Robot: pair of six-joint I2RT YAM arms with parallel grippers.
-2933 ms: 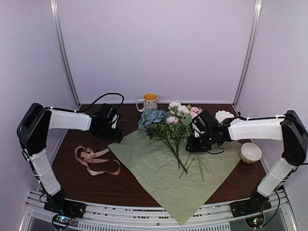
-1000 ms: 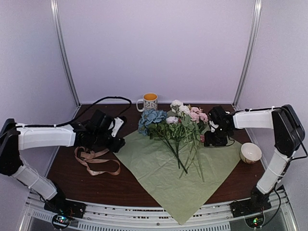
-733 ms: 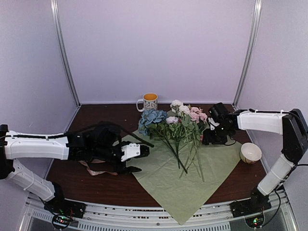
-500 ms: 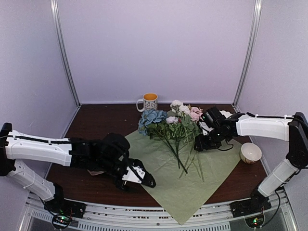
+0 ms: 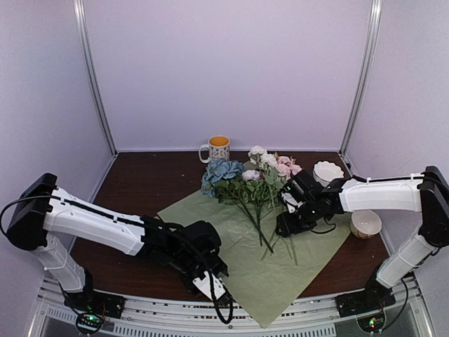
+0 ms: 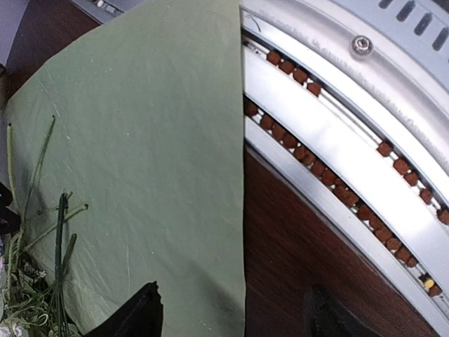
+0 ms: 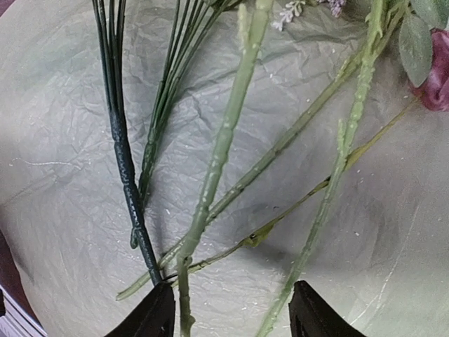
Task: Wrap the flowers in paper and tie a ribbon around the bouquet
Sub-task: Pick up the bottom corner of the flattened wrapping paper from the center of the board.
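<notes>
The flowers (image 5: 245,175), blue, white and pink heads with long green stems (image 7: 224,133), lie on the sage-green paper (image 5: 266,267) spread as a diamond on the table. My right gripper (image 5: 283,226) hovers open just over the stems, and several of them pass between its fingertips (image 7: 158,312). My left gripper (image 5: 219,298) is open at the paper's near left edge. In the left wrist view that edge (image 6: 243,232) runs between the two fingers, one over the paper (image 6: 140,140) and one over bare wood. The ribbon is hidden behind the left arm.
A mug (image 5: 218,148) stands behind the flowers. A white scalloped dish (image 5: 327,170) and a cream bowl (image 5: 365,223) sit at the right. The metal rail (image 6: 337,119) runs along the table's front edge, close to the left gripper.
The left arm swept from the ribbon at the left down to the paper's near left edge. The right gripper shifted from beside the flower heads to over the stems.
</notes>
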